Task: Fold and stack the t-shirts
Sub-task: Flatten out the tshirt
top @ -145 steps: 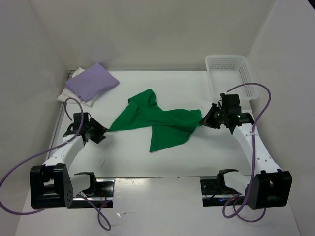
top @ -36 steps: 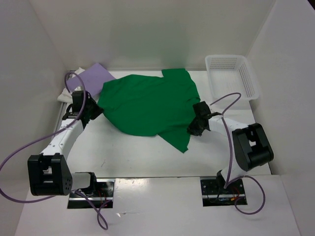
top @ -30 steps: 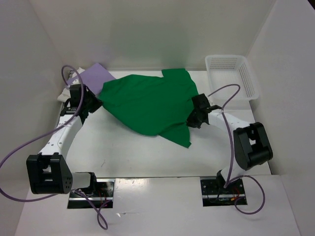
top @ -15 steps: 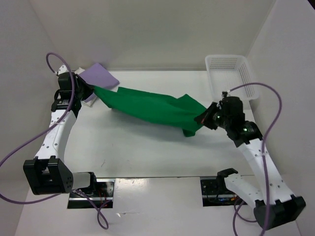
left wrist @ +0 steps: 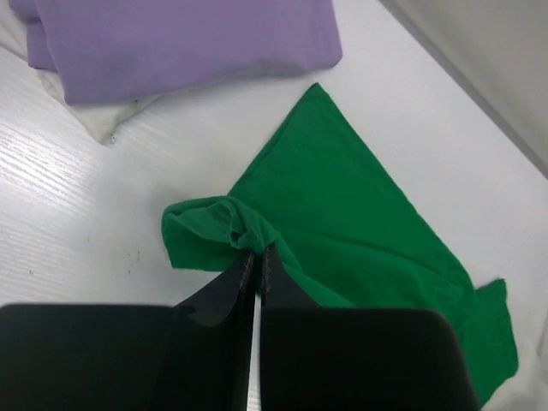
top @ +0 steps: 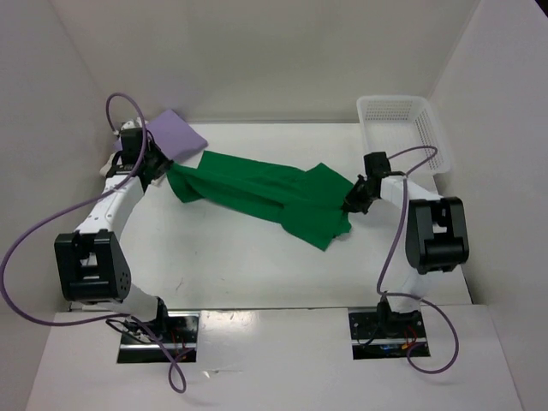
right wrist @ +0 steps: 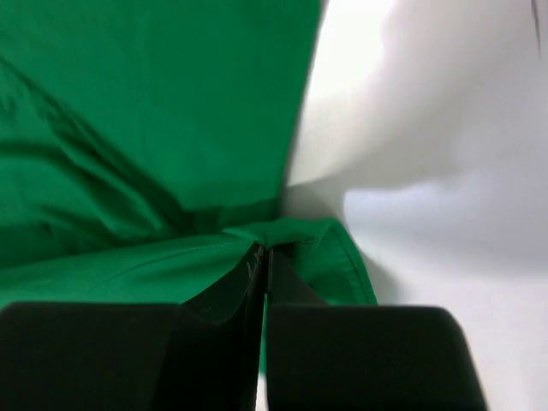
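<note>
The bright green t-shirt [top: 257, 193] lies stretched as a rumpled band across the table's middle, running from back left to right. My left gripper [top: 163, 164] is shut on its bunched left end [left wrist: 231, 227]. My right gripper [top: 349, 204] is shut on its right edge [right wrist: 282, 231], close to the table. The pale lilac-purple t-shirt [top: 167, 133] lies folded at the back left corner [left wrist: 180, 38]. It rests on a folded white t-shirt [left wrist: 111, 120], of which only an edge shows.
A white lattice basket [top: 402, 133] stands at the back right, just behind the right arm. White walls close in the table at the back and on both sides. Purple cables loop off both arms.
The green shirt, held spread wide a second ago, was pulled taut between both grippers and now sags lower onto the table. The right arm folded back in; the left gripper moved back.
</note>
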You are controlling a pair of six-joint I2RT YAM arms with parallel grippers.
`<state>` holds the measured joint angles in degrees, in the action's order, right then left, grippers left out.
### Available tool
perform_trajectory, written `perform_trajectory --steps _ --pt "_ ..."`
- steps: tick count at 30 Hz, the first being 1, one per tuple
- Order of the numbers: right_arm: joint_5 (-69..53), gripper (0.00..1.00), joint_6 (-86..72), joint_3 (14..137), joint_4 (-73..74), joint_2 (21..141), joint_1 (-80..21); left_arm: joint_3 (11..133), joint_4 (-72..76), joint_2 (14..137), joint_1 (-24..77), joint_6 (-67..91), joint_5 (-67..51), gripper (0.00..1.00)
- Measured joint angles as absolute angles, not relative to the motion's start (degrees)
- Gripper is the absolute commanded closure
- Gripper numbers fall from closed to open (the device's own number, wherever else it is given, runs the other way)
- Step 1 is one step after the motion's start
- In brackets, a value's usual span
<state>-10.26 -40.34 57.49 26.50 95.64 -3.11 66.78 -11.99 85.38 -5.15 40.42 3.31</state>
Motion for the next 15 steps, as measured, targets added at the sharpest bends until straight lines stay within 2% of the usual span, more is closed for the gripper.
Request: perform_trajectory --steps 3,4,8,10,15 --pt "-9.3 0.88 -39.5 62.5 24.7 101.3 -3.0 67.4 -11.8 88.1 -5.1 40.2 3.3 0.99" --pt "-8.8 0.76 -39.5 63.2 24.7 101.9 -3.0 67.4 -11.7 88.5 -5.1 40.2 3.3 0.99" --pt "-7.1 0.56 -39.1 65.3 25.4 102.6 -3.5 67.2 -10.2 88.8 -5.1 40.1 3.3 0.99" --pt "-5.8 0.50 -38.4 65.5 25.3 101.8 -3.5 66.9 -9.4 88.9 -5.1 39.5 3.4 0.99" --pt "-2.6 0.50 -39.7 60.3 25.3 89.0 -5.6 63.9 -8.3 88.7 -4.7 39.0 4.2 0.99"
